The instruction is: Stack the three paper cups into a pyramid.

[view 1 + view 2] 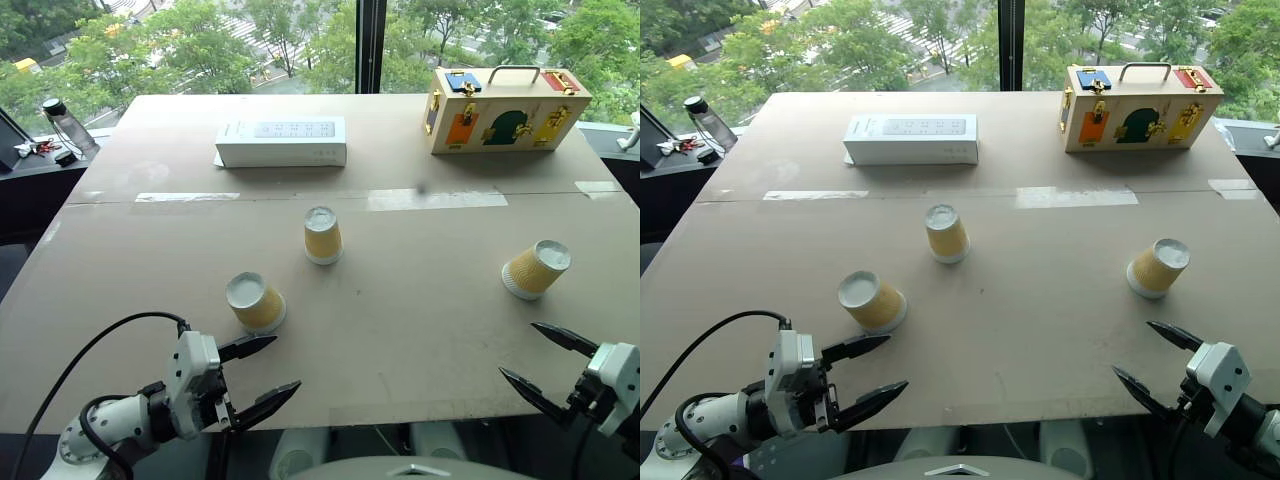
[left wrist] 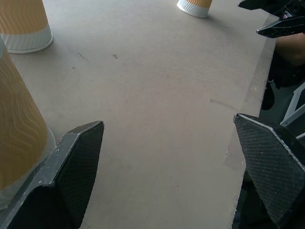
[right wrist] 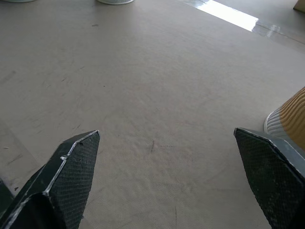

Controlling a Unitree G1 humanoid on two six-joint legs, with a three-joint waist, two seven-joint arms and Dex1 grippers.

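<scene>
We see three cups (image 1: pixel 323 235) scattered upside down mid-frame on the surface (image 1: pixel 420 310), unstacked, both grippers' jaws released, empty, ready to grab.

We see a big brown counter (image 1: pixel 400 330) with shiny tape strips (image 1: pixel 437 199) across it. A white box (image 1: pixel 282 141) lies at the back. Near it sits a wooden toy case (image 1: pixel 505 109) with colorful doors and locks. A bottle (image 1: pixel 66 126) stands by the window.
</scene>
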